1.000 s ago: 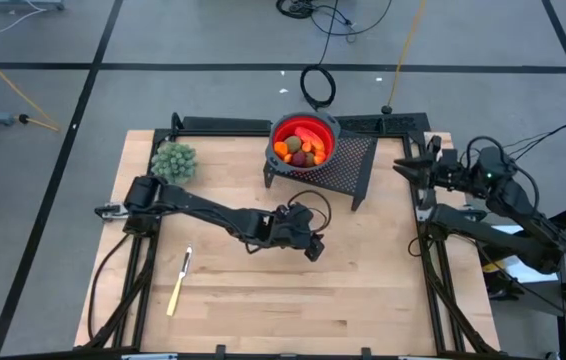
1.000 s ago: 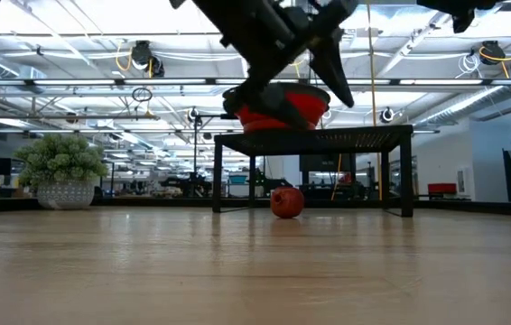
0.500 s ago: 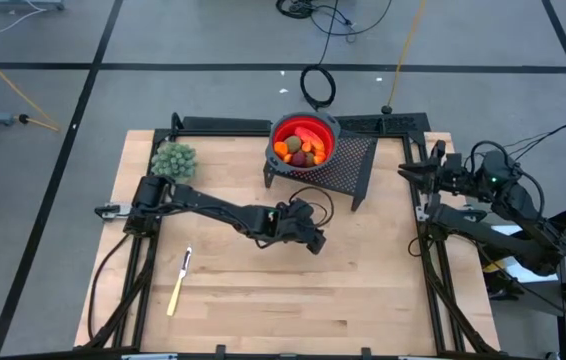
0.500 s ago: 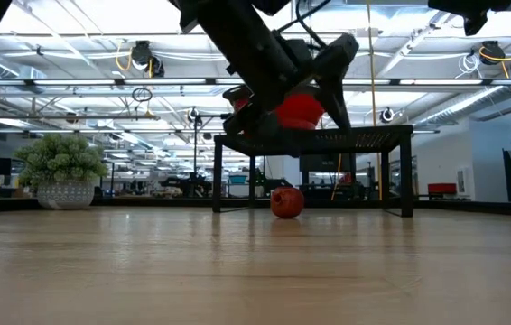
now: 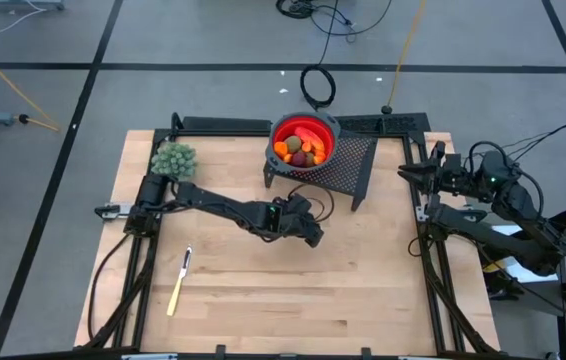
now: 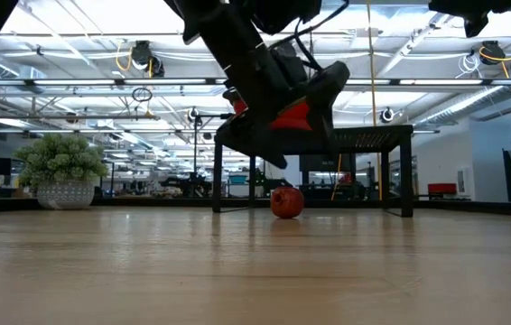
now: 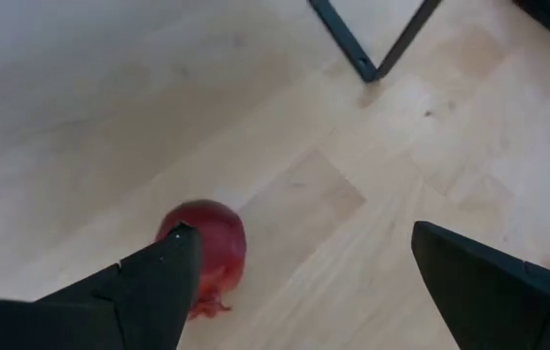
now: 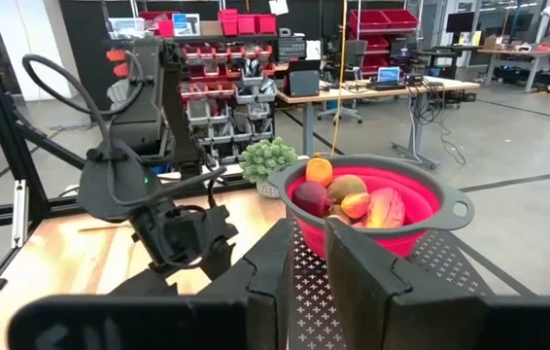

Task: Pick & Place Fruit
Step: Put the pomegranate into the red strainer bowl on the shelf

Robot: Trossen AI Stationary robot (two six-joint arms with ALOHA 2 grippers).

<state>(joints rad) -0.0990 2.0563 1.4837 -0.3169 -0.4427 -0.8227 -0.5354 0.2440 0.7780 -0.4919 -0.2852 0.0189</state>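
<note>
1. Change since the earlier frames: the left hand (image 5: pixel 298 222) has drawn back across the bench (image 5: pixel 223 300) toward the dark mesh stand (image 5: pixel 351 160) and come lower; its fingers have spread from partly open to wide. The right arm shifted slightly early on and is otherwise as before.
2. High view: the red bowl (image 5: pixel 304 142) sits on the stand at the far edge of the bench and holds most of the fruit (image 5: pixel 303 148). The left arm lies stretched across the bench, its hand just in front of the stand. The right hand (image 5: pixel 418 170) waits at the right edge of the bench beside the stand, fingers nearly together and holding nothing. The fruit still loose is hidden under the left hand here.
3. Low view: one dark red ball (image 6: pixel 286 202) rests on the bench in front of the stand. The left hand (image 6: pixel 283 113) hangs above it, tilted, apart from it.
4. Left wrist view: the dark red ball (image 7: pixel 209 253) lies between the wide fingers, close to one fingertip (image 7: pixel 173 258) and off centre.
5. Right wrist view: the fruit (image 8: pixel 348 199) is piled in the bowl (image 8: pixel 421 209).
6. Handling, as a judgement: the ball looks light, rigid, smooth and free to roll. Grip it across its widest part, centred, with the hand squarely above.
</note>
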